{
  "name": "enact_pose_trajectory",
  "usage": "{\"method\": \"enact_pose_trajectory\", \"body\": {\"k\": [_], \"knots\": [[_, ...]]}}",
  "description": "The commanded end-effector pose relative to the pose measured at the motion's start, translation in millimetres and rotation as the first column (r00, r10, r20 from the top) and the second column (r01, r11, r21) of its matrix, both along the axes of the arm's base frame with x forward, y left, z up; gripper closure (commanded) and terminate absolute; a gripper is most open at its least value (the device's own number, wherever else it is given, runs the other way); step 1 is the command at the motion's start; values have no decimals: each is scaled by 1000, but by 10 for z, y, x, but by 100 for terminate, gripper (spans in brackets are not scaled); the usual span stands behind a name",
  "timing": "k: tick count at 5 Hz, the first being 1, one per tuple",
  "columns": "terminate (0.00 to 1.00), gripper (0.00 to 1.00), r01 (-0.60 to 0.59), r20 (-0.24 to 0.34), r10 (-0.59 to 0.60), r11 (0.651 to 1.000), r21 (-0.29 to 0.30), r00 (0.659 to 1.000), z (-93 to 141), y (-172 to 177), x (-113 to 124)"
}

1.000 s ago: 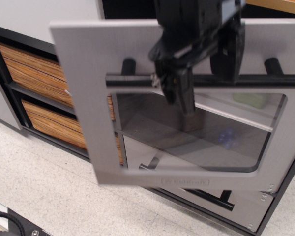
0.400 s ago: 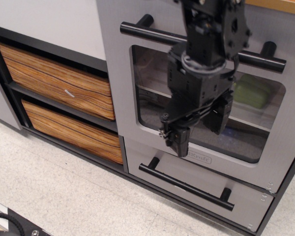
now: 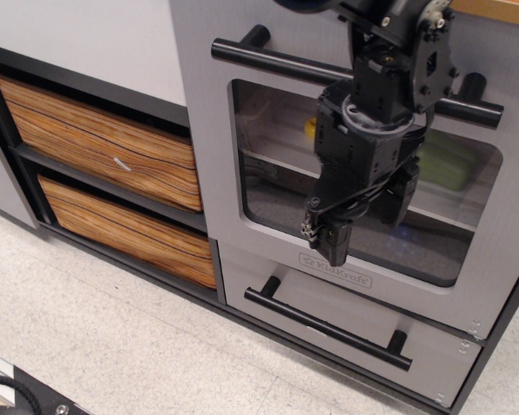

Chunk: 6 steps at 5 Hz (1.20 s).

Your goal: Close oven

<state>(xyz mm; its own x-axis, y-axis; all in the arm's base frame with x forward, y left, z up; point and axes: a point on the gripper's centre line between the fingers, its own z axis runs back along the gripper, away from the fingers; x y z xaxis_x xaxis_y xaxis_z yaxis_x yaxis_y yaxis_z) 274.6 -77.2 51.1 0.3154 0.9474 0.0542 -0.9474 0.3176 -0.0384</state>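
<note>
Scanning from the left of the frame, we are seeing two wood-grain drawer fronts [image 3: 112, 156] stacked in a black frame. Right of them, filling the centre and right, we are finding the oven [image 3: 242, 199] with its grey door lying flat and shut, its black bar handle [image 3: 277, 60] running across the top. In front of its window our fingers [image 3: 363, 220] are hanging spread apart, holding nothing. Below, a small grey drawer [image 3: 432, 346] is sitting closed.

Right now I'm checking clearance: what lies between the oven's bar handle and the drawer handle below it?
In the only view, the oven window, with the end effector hanging before it.
</note>
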Motion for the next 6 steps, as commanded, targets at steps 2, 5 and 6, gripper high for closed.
{"method": "enact_pose_trajectory", "body": {"k": [2,5,6], "knots": [[0,0,-65,88,68,997,-42,994,275,148,233],[0,0,-63,95,68,997,-49,993,314,159,225],[100,0,-63,95,68,997,-49,993,314,159,225]]}}
